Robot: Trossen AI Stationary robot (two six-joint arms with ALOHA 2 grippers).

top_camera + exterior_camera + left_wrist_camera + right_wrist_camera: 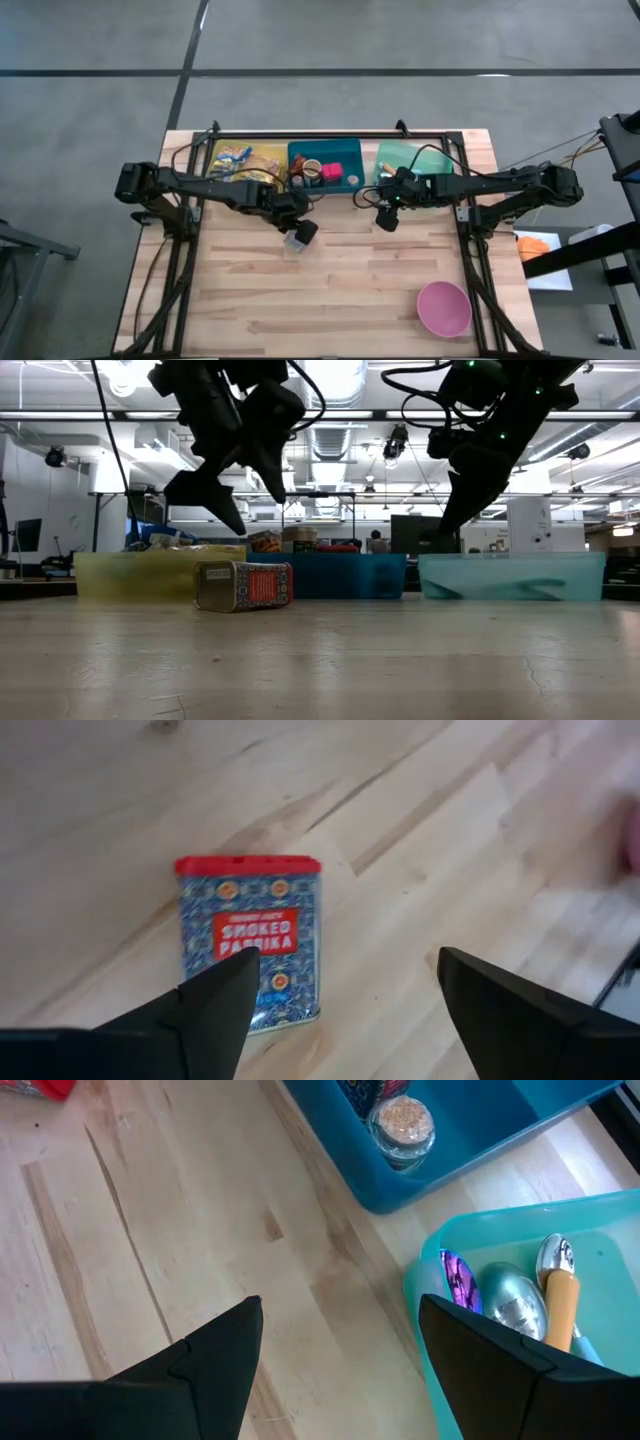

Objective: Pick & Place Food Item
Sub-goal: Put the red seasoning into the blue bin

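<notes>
A smoked paprika tin [250, 945], blue with a red lid, lies flat on its broad side on the wooden table [330, 290]; the low view shows it as well [243, 586]. My left gripper [345, 965] hangs open a little above it, fingers slanting down and clear of the tin [298, 240]. My right gripper [340, 1310] is open and holds nothing. It hovers over the bare table by the near edge of the teal bin [520, 1270].
Three bins stand in a row along the far edge: yellow [250, 160], blue [335, 160] with jars and packets, teal [405, 155] with utensils. A pink bowl [443, 307] sits at the near right. Bare wood lies between the tin and the bowl.
</notes>
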